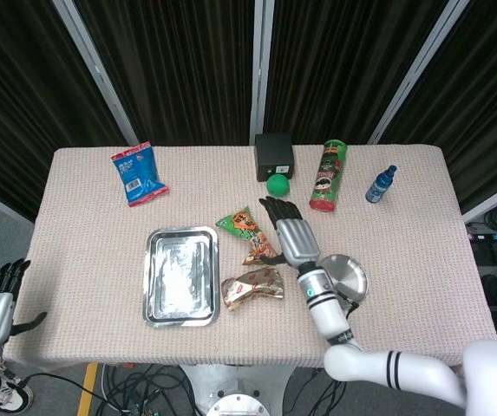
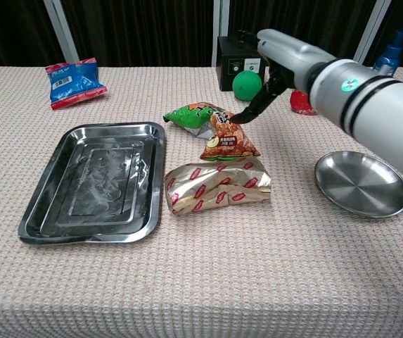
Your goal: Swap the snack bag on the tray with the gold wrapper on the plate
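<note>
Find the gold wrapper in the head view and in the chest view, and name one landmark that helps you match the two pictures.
Head view: the gold wrapper lies on the table near the picture's centre, just right of the tray.
Chest view: the gold wrapper lies at centre, again right of the tray.
Shared landmark: the snack bag just behind the wrapper.

Head cam: high, top-down. Chest cam: low, nearer. Both share tray (image 1: pixel 181 276).
</note>
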You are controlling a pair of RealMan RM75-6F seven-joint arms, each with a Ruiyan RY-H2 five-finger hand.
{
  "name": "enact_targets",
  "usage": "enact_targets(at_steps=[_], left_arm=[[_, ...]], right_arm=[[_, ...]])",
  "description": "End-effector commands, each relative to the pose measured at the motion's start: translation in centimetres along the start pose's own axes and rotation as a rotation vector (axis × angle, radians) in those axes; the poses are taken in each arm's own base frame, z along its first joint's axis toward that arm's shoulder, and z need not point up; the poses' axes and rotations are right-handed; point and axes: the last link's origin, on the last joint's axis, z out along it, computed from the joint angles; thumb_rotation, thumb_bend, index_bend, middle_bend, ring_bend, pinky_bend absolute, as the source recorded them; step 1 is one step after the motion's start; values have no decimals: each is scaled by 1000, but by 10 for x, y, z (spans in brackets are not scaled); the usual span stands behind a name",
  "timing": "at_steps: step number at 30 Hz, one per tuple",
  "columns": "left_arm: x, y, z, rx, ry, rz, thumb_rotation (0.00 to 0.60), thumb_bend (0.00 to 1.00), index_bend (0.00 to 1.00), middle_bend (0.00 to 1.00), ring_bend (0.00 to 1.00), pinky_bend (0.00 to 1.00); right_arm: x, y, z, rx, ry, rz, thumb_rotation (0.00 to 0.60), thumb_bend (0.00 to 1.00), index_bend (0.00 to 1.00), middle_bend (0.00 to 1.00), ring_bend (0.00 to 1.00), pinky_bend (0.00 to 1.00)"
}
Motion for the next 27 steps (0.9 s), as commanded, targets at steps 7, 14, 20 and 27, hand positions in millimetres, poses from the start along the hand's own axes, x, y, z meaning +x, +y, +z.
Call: enact_targets(at_steps=[7,14,20,27], left_arm=[[-3,-8,-3,12,-16,-22,600,148,42,50,0,78],[-7,-14,-5,24,-31,-26,600,149,42,50,0,78],[-8,-16,-6,28,-37,-25,600,149,42,50,0,78],[-10,-17,-6,30,-45,-24,600,148,42,50,0,78]], right_arm=[[-39,-19,31,-125,-91,4,600,0,0,21,0,0],[-57,-21,34,-140,-146,29,600,56,0,42,0,0],[-61,-21,38,-134,-135,40,600,146,25,156,24,215],[-70,-16,38,-165,-159,53,600,291,415,388,360,566]])
